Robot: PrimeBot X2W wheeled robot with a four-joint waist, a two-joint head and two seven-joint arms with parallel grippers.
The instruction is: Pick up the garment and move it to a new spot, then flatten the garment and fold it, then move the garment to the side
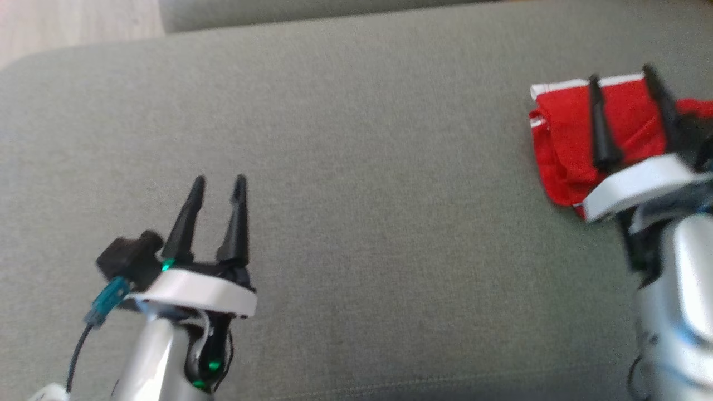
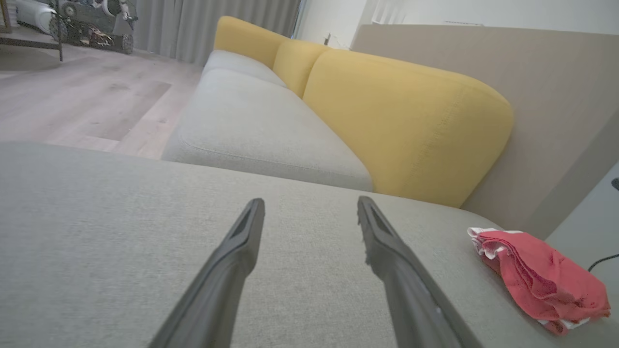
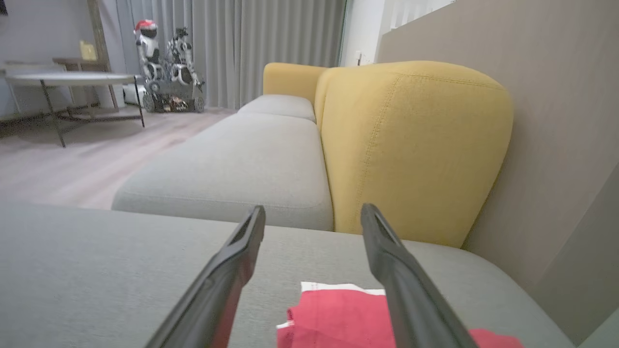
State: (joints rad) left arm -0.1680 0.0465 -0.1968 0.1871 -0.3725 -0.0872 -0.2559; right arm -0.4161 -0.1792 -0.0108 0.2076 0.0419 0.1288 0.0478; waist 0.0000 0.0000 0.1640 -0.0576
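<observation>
The garment (image 1: 574, 142) is red with white trim, folded into a small bundle at the right side of the grey cushion (image 1: 356, 167). My right gripper (image 1: 621, 78) hovers over it, open, nothing between its fingers. In the right wrist view the garment (image 3: 338, 314) lies below and between the spread fingers (image 3: 242, 256). My left gripper (image 1: 219, 182) stands open at the lower left, well away from the cloth. Its wrist view shows the garment (image 2: 541, 278) far to the right of its gripper (image 2: 312, 205).
A second grey seat (image 2: 261, 125) with yellow back cushions (image 2: 411, 121) lies beyond the cushion's far edge. A beige wall panel (image 3: 556, 121) runs along the right. Wooden floor (image 2: 72, 101), a table (image 3: 72, 79) and another robot (image 3: 167, 72) are in the distance.
</observation>
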